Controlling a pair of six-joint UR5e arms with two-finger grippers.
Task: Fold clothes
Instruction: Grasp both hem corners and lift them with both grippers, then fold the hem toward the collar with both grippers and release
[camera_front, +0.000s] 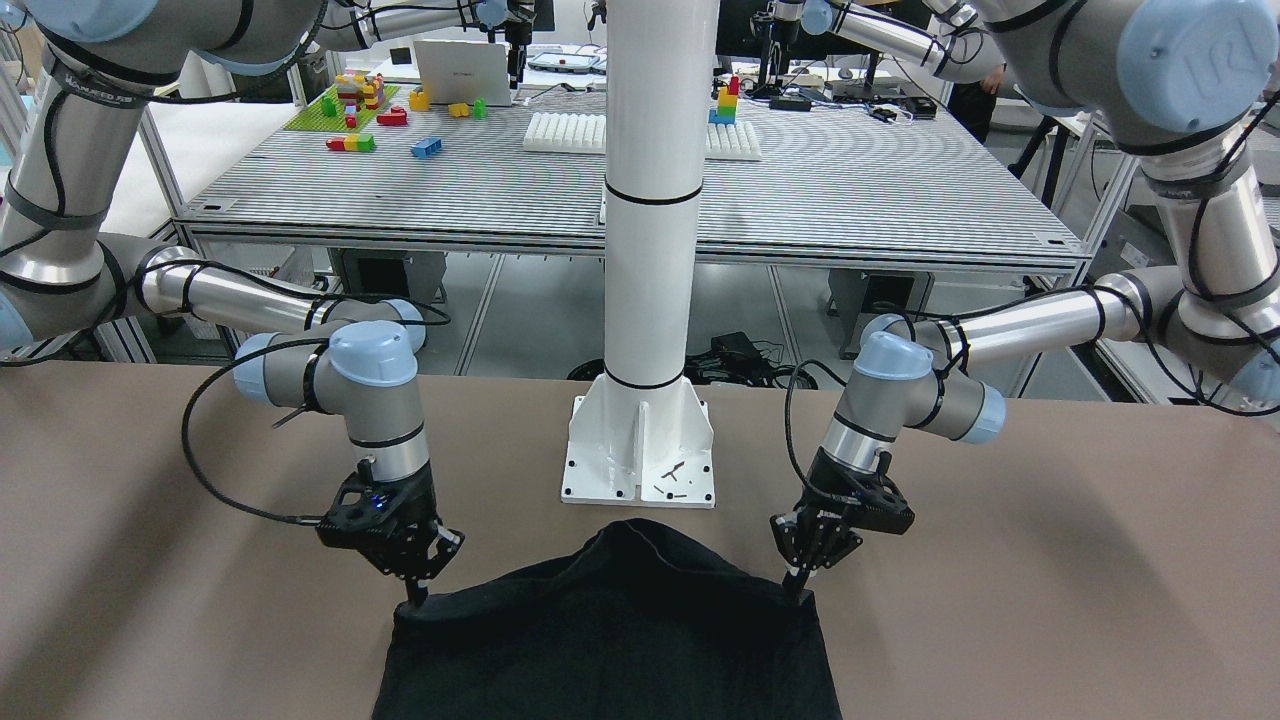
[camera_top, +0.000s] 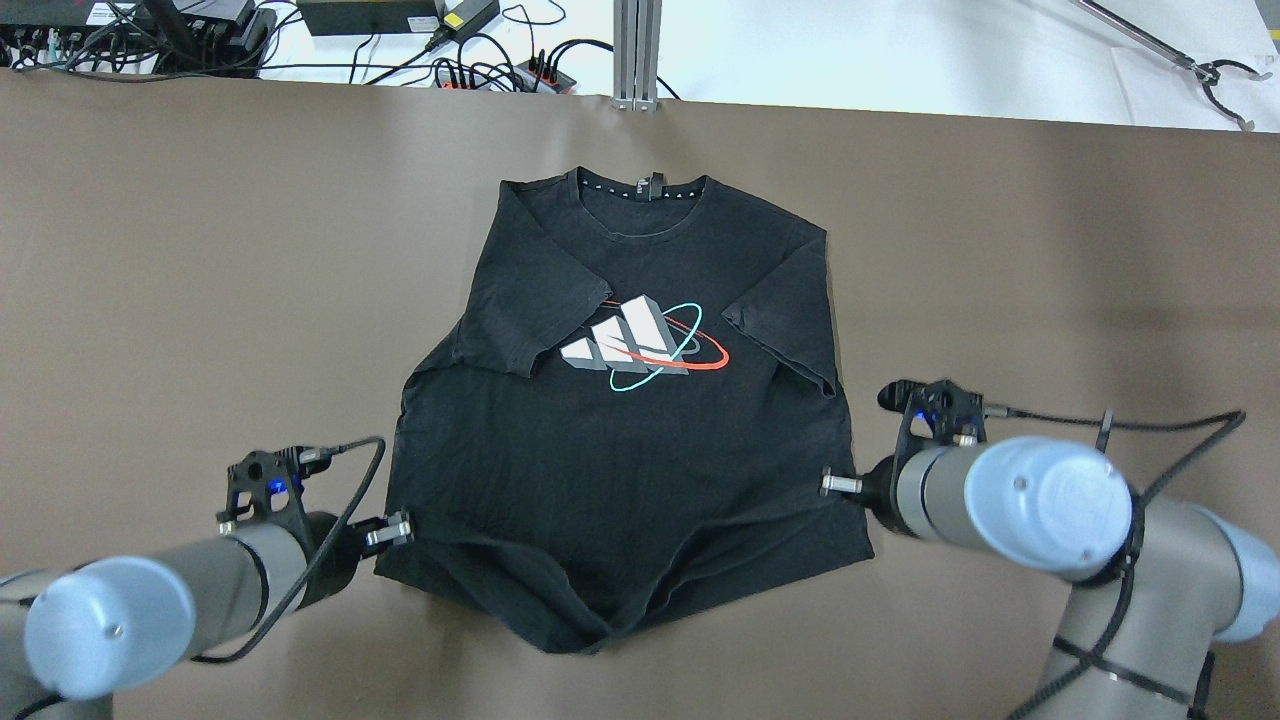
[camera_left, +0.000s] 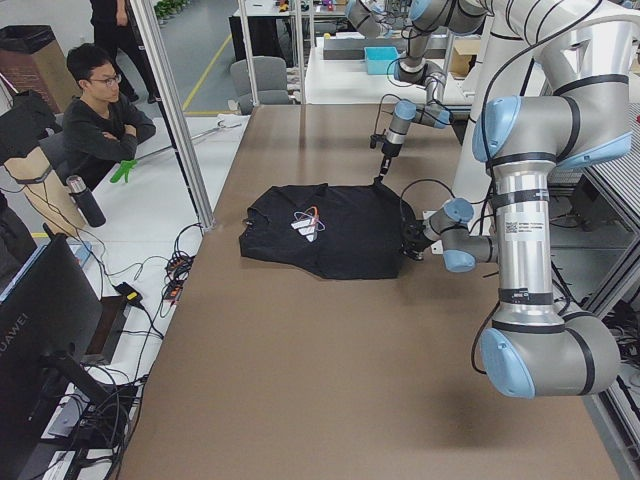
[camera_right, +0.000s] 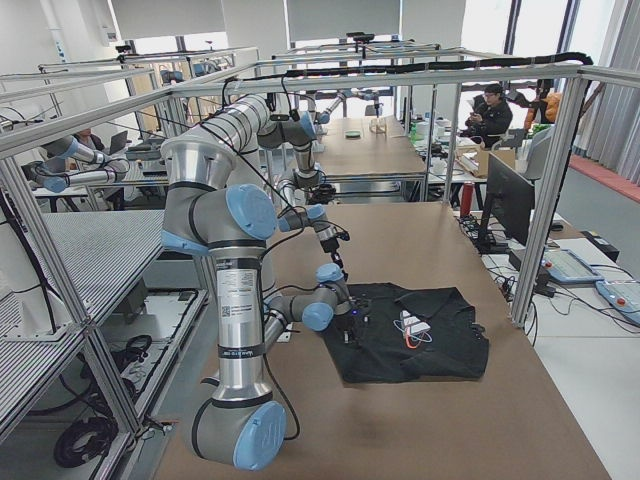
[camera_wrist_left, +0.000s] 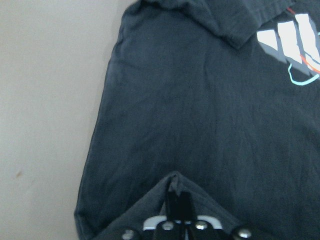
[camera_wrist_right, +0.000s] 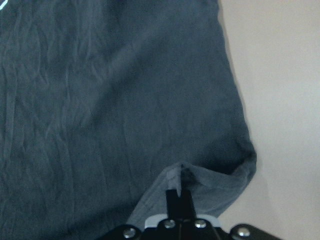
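The clothes are one black T-shirt (camera_top: 620, 450) with a white, red and teal logo, lying on the brown table with its hem end lifted, collar away from the robot. Both sleeves are folded in over the chest. My left gripper (camera_top: 405, 525) is shut on the hem corner at the shirt's left side; in the left wrist view the fingertips (camera_wrist_left: 175, 192) pinch a raised peak of fabric. My right gripper (camera_top: 828, 484) is shut on the opposite hem corner, with its fingertips (camera_wrist_right: 177, 192) pinching a fold. Between the two grips the hem (camera_front: 630, 535) bulges up in loose folds.
The robot's white pedestal base (camera_front: 640, 470) stands just behind the shirt's hem. Bare brown table (camera_top: 200, 250) spreads to both sides. Cables and power strips (camera_top: 480, 70) lie past the far edge. A person (camera_left: 100, 120) sits beyond the table's far side.
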